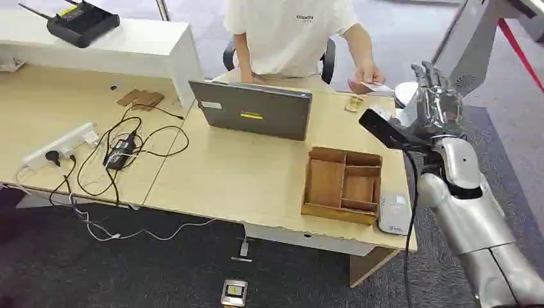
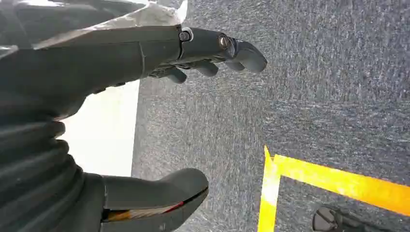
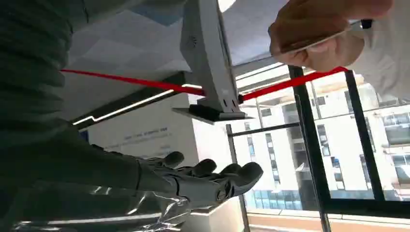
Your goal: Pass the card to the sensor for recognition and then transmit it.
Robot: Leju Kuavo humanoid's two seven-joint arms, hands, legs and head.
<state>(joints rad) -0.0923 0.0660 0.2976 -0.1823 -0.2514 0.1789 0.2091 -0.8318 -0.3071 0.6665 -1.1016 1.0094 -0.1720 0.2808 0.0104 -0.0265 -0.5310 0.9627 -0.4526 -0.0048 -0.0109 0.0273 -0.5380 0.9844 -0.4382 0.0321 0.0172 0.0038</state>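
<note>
right hand [image 1: 436, 102]: raised past the right end of the desk [image 1: 256, 179], fingers up and spread, nothing in it; right wrist view has the fingers [image 3: 212, 176] stretched out flat and apart, bare
left hand [image 2: 159, 53]: seen in left wrist view, hanging over grey carpet [image 2: 314, 96], fingers a little curled, thumb [image 2: 159, 193] well apart from them, holds nothing
card [image 1: 375, 86]: pinched in the person's hand [image 1: 367, 76] at the far right of the desk, just beyond the robot's right hand, not touching it; right wrist view shows the card [image 3: 314, 44] edge-on between the person's fingers, above the robot's fingers and apart from them
sensor: cannot tell which item it is; flat white-grey device [image 1: 394, 213] lies on the near right corner of the desk, just beside the wooden tray [image 1: 343, 185]
head view extras: grey laptop [image 1: 253, 109] mid-desk in front of the seated person [image 1: 292, 32], white power strip [image 1: 61, 144] with black cables at left, black router [image 1: 82, 22] on the white shelf
left wrist extras: yellow floor tape [image 2: 333, 181] on carpet
right wrist extras: windows with buildings outside [image 3: 367, 145], red strip [image 3: 145, 82], grey upright stand [image 3: 208, 63]
</note>
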